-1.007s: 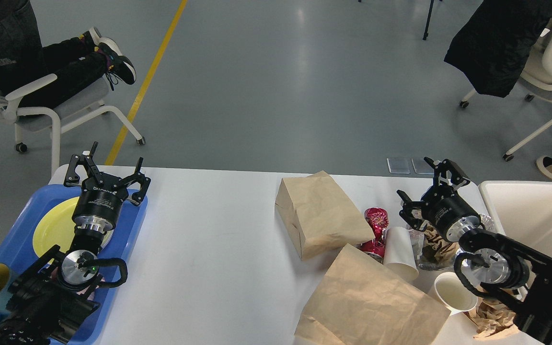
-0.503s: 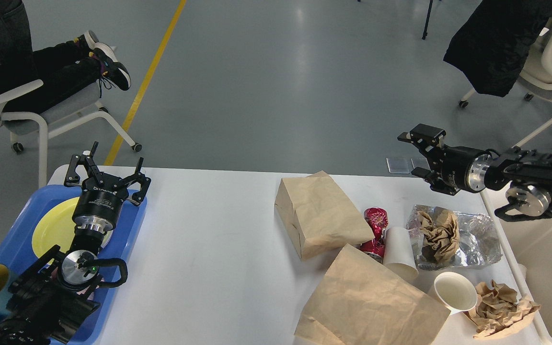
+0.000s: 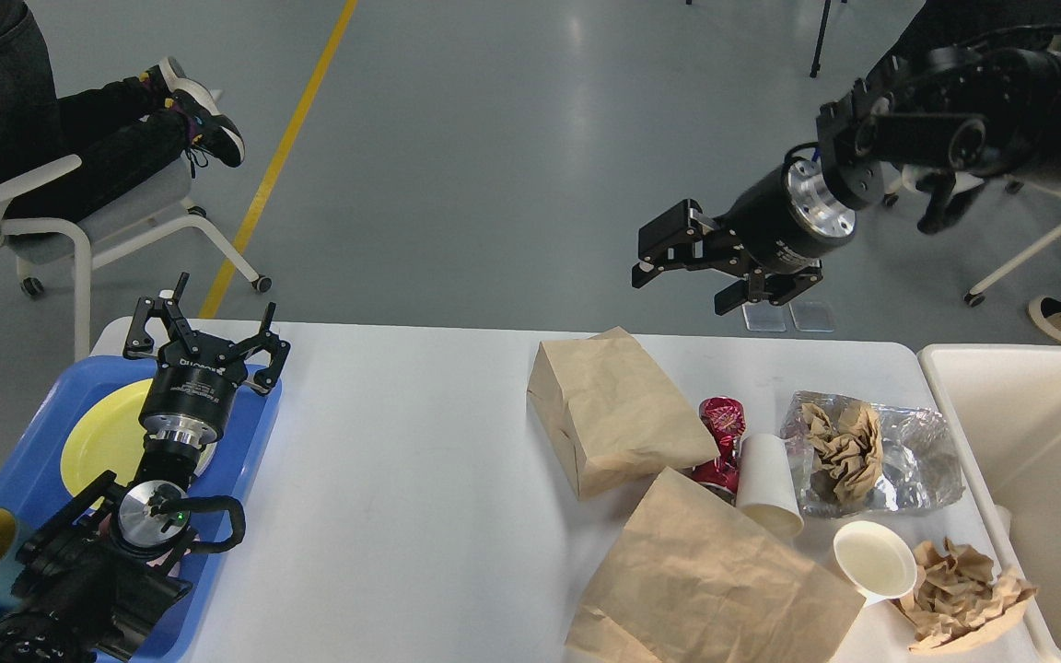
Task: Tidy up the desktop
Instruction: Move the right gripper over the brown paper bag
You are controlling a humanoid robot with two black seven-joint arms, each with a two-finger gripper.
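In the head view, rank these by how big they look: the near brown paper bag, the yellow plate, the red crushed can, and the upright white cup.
1. Near brown paper bag, though nearness to the camera flatters it.
2. Yellow plate, partly hidden by the left arm.
3. Upright white cup and red crushed can look alike; the can is partly hidden.

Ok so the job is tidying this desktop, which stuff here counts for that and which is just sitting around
Part of the job:
desktop
two brown paper bags
crushed red can
two paper cups
foil sheet with crumpled paper
crumpled paper ball
cream bin
right gripper, open, raised above the table's far edge

Just lying about:
office chairs
seated person's shoes
yellow floor line
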